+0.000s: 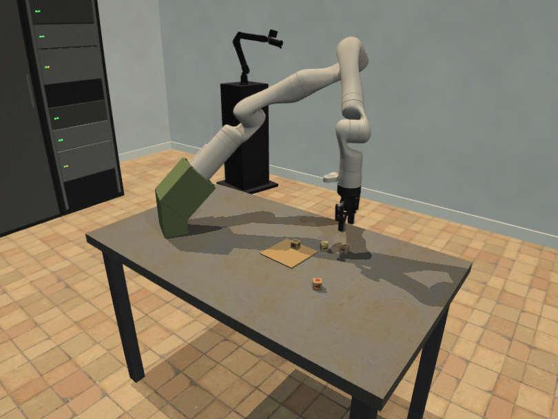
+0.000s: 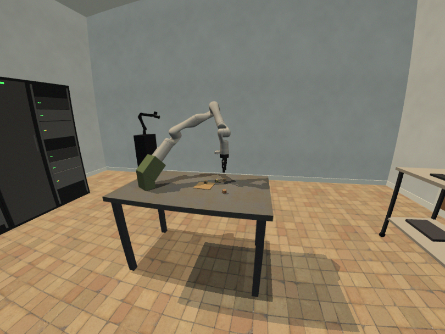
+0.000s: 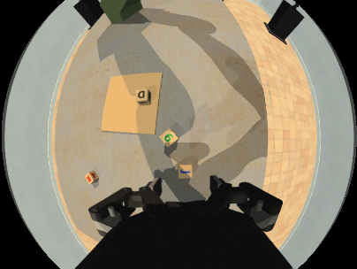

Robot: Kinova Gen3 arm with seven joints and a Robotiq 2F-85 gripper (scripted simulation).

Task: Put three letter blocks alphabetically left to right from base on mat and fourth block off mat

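The orange mat [image 1: 288, 260] [image 2: 201, 187] [image 3: 119, 111] lies flat. A block with a dark D on top [image 1: 295, 244] [image 2: 205, 182] [image 3: 142, 96] sits on it near one edge. Off the mat are a block with a green 6- or G-like mark [image 1: 324, 245] [image 2: 216, 180] [image 3: 169, 137], turned at an angle, a block with a blue J-like mark [image 1: 344, 247] [image 2: 224, 179] [image 3: 185, 171], and a block with red marks [image 1: 317, 284] [image 2: 224, 191] [image 3: 91, 177], its top letter unclear. My gripper [image 1: 346, 225] [image 2: 223, 171] [image 3: 186, 184] is open and empty, high above the table around the blue-marked block.
The green base mount [image 1: 180, 198] [image 2: 149, 172] [image 3: 121, 10] stands at one end of the table [image 1: 252, 288] [image 2: 179, 201]. Arm shadows cross part of the mat and blocks. The green-marked block is close to the mat and the blue-marked block.
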